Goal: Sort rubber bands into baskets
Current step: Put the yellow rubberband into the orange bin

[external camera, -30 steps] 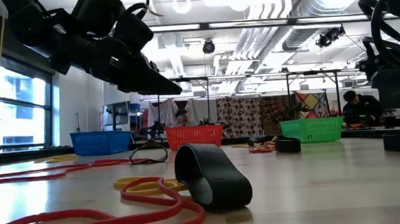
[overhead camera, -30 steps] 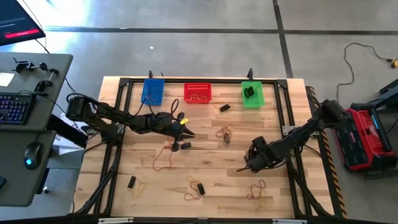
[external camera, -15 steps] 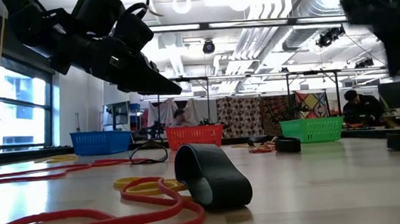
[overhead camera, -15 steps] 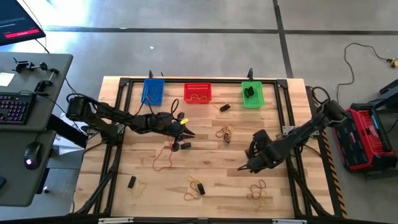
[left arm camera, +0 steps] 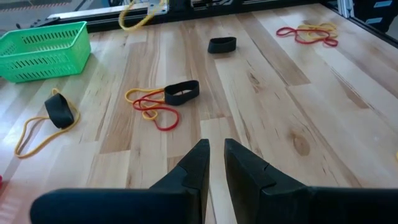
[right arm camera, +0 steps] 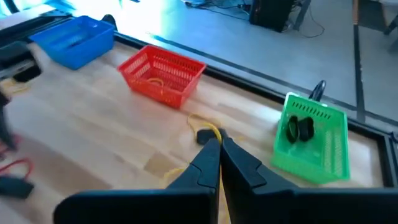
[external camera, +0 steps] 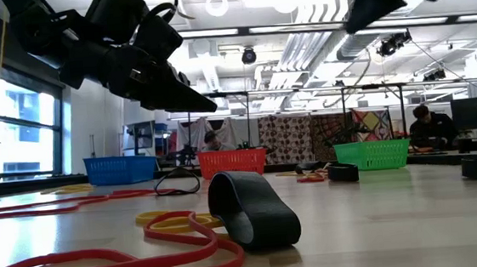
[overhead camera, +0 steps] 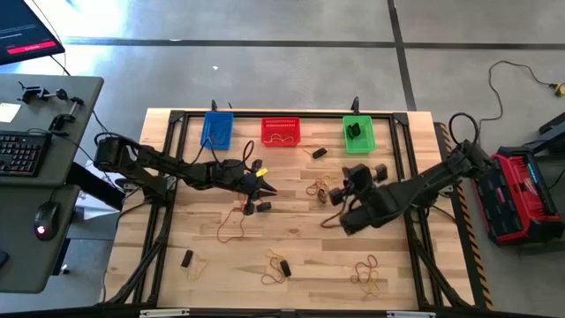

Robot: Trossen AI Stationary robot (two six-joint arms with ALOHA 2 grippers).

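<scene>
Reaching in from the left of the high view, the left gripper [overhead camera: 265, 188] stood over the upper middle of the table [overhead camera: 291, 247], its fingers [left arm camera: 194, 167] narrowly parted with nothing visible between them. The right gripper [overhead camera: 347, 170] was at the centre right of the frame, its fingers [right arm camera: 208, 160] pressed together; whether they pinched anything could not be told. Along the top edge of the table sat the blue basket [overhead camera: 216, 130], the red basket [overhead camera: 281, 132] with a thin band in it, and the green basket [overhead camera: 357, 133] holding dark thick bands [right arm camera: 300, 127]. Loose rubber bands lay scattered on the wood: a tangle [overhead camera: 318, 188] at the centre between the two grippers, a long orange loop [overhead camera: 231, 224] left of centre, a cluster [overhead camera: 366, 272] at lower right, and another [overhead camera: 276, 268] at lower centre. In the low view a thick dark band [external camera: 253, 209] stood on edge in the foreground, touching red and yellow loops [external camera: 157, 242].
</scene>
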